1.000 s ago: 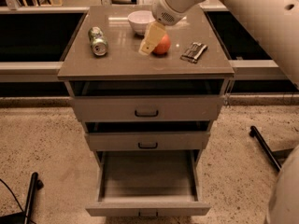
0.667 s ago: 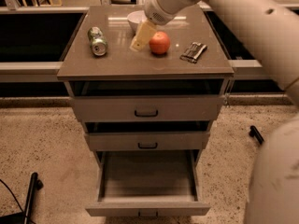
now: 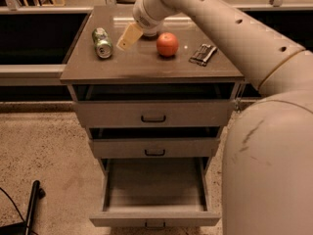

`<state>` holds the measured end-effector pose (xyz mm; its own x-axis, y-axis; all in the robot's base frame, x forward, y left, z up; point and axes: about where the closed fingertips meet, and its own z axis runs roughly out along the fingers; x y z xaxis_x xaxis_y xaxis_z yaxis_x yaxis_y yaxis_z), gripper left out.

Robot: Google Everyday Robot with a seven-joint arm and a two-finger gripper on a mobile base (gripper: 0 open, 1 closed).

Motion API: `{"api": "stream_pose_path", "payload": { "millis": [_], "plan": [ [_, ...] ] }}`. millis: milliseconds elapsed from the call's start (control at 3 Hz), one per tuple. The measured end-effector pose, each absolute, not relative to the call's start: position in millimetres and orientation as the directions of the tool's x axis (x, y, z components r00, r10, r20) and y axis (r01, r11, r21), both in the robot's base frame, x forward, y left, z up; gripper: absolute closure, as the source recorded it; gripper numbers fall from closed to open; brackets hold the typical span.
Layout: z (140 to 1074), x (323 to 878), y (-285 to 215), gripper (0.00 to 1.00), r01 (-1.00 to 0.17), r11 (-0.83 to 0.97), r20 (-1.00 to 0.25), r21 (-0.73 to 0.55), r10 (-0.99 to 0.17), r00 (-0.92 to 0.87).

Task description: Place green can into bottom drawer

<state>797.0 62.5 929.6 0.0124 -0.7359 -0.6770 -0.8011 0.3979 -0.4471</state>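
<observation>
The green can (image 3: 102,42) lies on its side at the left of the cabinet top (image 3: 146,67), its silver end facing me. My gripper (image 3: 126,37) hangs just right of the can, a little above the top, with its pale finger (image 3: 128,36) pointing down-left toward it. The gripper holds nothing. The bottom drawer (image 3: 154,218) is pulled out wide and its tray is bare.
An orange fruit (image 3: 167,44) sits mid-top, and a dark wrapped snack bar lies to its right. The white bowl is hidden behind my arm. The two upper drawers (image 3: 153,113) stand slightly ajar. A dark pole (image 3: 32,204) lies on the floor at lower left.
My arm has swung left across the cabinet top, from over the orange fruit to beside the green can. The can, fruit and snack bar have not moved.
</observation>
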Motion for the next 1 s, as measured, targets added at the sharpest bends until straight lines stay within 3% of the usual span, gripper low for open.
{"api": "stream_pose_path", "payload": {
  "millis": [1000],
  "plan": [
    [928.5,800.2,93.0,0.0,-0.779,0.453,-0.736,-0.433,-0.677,0.016]
  ]
}}
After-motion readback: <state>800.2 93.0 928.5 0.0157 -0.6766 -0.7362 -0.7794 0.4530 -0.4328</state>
